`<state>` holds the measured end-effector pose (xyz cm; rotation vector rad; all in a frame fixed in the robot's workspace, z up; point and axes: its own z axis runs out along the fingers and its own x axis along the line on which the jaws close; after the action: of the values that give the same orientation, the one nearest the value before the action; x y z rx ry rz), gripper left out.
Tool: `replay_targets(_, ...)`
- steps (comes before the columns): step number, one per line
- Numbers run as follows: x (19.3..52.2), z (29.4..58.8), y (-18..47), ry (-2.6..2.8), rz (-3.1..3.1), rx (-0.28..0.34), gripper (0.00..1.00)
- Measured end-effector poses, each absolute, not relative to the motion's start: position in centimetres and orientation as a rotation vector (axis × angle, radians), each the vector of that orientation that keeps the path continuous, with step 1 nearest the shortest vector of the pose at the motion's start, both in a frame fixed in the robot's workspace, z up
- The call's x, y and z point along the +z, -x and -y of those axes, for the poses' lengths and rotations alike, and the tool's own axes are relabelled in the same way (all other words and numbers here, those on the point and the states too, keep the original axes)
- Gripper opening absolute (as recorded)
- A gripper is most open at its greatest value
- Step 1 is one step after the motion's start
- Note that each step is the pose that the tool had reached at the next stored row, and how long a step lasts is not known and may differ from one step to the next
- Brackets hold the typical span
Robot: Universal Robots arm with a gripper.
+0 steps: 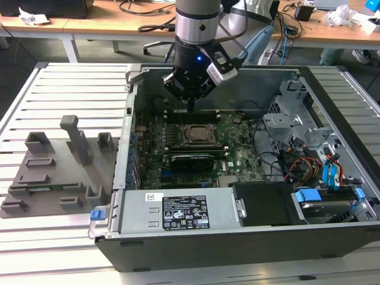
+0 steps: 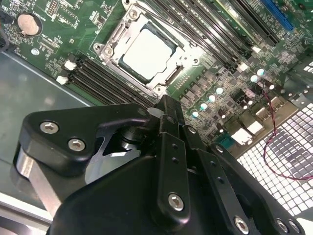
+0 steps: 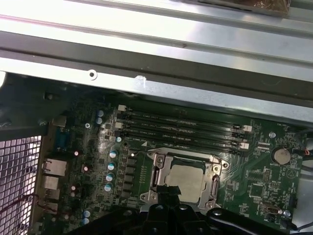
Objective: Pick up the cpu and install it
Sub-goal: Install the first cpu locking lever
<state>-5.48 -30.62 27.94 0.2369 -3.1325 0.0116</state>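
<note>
chip (image 2: 146, 53): 1 | gripper (image 1: 191, 107): 1 | computer case (image 1: 237, 243): 1 | grey tray (image 1: 35, 178): 1 | tray blocks: perhaps 8

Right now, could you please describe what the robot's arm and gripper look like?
The arm is a silver-grey metal cylinder with a small blue light near its wrist. The gripper below is black, built of angular linkage plates fastened with silver screws, with a grey-white block beside it.

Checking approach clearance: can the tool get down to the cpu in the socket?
Probably yes. The cpu lies uncovered in its socket, and the tool hangs just above with nothing between.
</note>
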Motion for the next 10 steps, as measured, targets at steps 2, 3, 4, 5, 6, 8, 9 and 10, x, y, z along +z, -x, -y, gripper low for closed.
replay_targets(2, 27.94, 30.62, 5.63, -0.237, 3.132, 0.012, 0.11)
replay_targets(3, 27.95, 30.62, 5.71, -0.237, 3.132, 0.012, 0.11)
replay_targets(4, 27.95, 30.62, 5.80, -0.237, 3.132, 0.012, 0.11)
replay_targets(5, 27.95, 30.62, 5.89, -0.237, 3.132, 0.012, 0.11)
replay_targets(6, 27.94, 30.62, 5.98, -0.237, 3.133, 0.012, 0.11)
replay_targets(8, 27.94, 30.62, 6.22, -0.237, 3.133, 0.012, 0.11)
replay_targets(9, 27.94, 30.62, 6.30, -0.237, 3.133, 0.012, 0.11)
replay_targets(10, 27.94, 30.62, 6.43, -0.237, 3.132, 0.012, 0.11)
